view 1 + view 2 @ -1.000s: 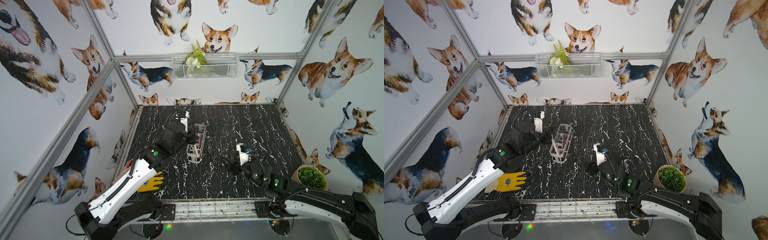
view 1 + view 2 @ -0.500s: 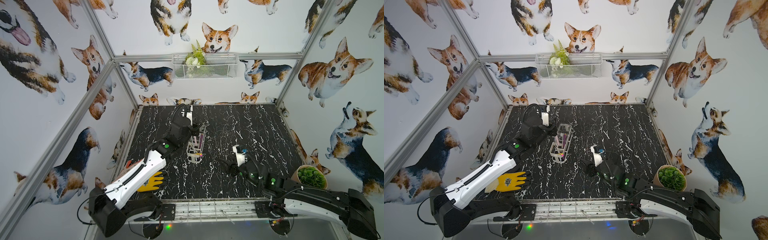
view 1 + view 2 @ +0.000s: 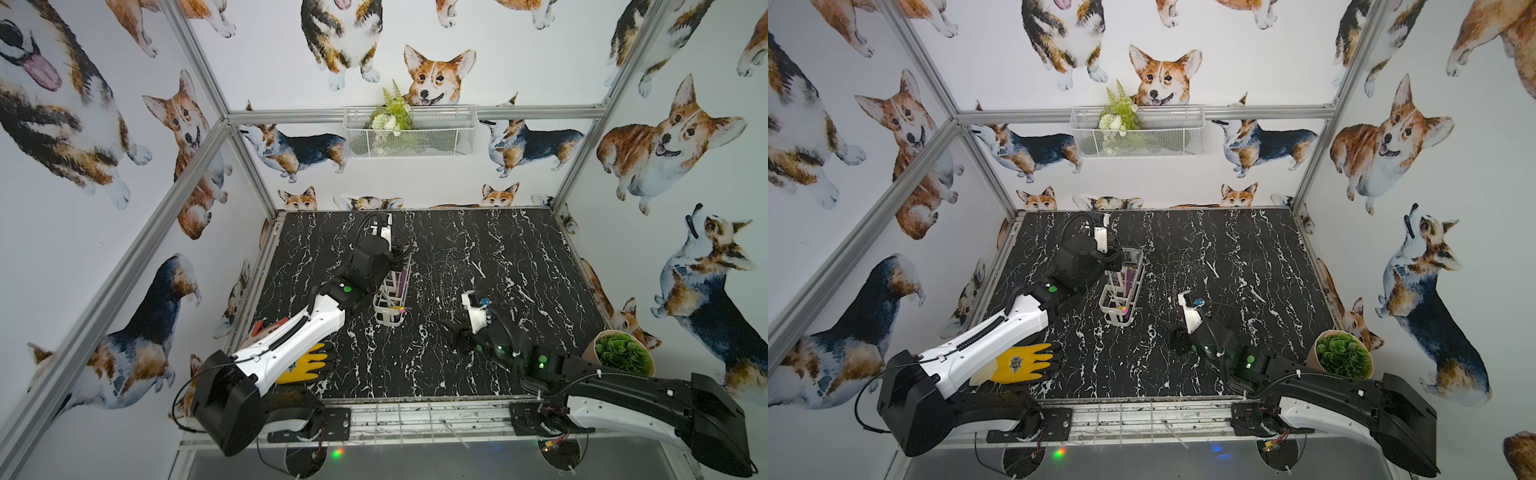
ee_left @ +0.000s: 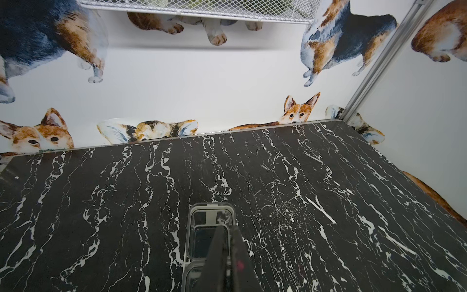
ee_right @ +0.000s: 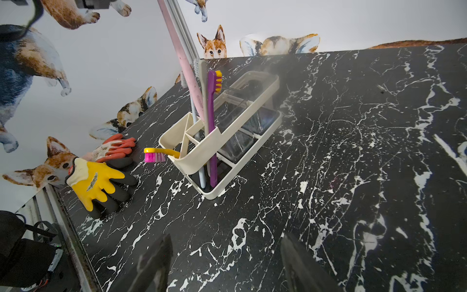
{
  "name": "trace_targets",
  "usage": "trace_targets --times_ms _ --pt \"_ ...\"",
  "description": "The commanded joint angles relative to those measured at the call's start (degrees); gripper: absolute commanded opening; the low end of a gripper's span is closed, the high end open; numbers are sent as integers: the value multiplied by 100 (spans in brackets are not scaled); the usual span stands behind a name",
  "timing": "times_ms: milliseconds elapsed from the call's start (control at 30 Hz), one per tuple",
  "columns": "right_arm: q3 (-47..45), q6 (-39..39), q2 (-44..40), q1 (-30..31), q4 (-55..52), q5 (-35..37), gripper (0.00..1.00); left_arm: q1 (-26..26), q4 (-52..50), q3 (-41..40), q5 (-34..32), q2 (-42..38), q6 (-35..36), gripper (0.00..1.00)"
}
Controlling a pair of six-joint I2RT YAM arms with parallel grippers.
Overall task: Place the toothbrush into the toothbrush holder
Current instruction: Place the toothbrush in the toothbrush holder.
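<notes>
The toothbrush holder (image 3: 392, 291) (image 3: 1123, 286) (image 5: 227, 131) is a long white-framed caddy with clear walls, standing left of centre on the black marble table. A pink toothbrush (image 5: 187, 65) stands steeply in its near end, and its upper part runs out of the right wrist view. My left gripper (image 3: 395, 255) (image 3: 1116, 259) (image 4: 227, 227) hangs over the holder (image 4: 211, 215), jaws shut on that toothbrush. Purple, grey and light blue brushes stand beside it, and a yellow one leans out. My right gripper (image 3: 451, 328) (image 3: 1167, 330) (image 5: 226, 237) is open and empty, to the holder's right.
A yellow and black glove (image 3: 307, 363) (image 3: 1017, 363) (image 5: 98, 182) and an orange glove (image 5: 113, 148) lie at the table's front left, under my left arm. A potted plant (image 3: 623, 353) (image 3: 1343, 355) stands front right. A white wire basket (image 3: 409, 133) hangs on the back wall.
My left arm has stretched farther back and right, bringing its gripper over the holder. My right arm has drifted slightly left, its jaws still open.
</notes>
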Motion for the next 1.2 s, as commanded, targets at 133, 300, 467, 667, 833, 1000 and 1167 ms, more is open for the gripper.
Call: trace_targets --times_ms 133,300,467,667,833,1000,1167 --pt "-78 74 -47 1 167 89 71 13 497 -261 8 222 92 0" --pt "-129 116 -97 -1 154 124 70 6 461 -385 0 170 74 0" --pt "-150 126 -117 1 173 155 70 8 262 -357 -54 -115 180 0" --pt "-98 131 -16 1 214 111 70 7 41 -181 34 -598 234 0" --pt "-88 140 -3 1 248 107 70 8 -81 3 78 -736 332 0" --pt "-49 140 41 1 234 99 70 7 46 -93 89 -562 288 0" --pt "-73 140 -2 1 188 128 70 11 190 -289 72 -406 212 0"
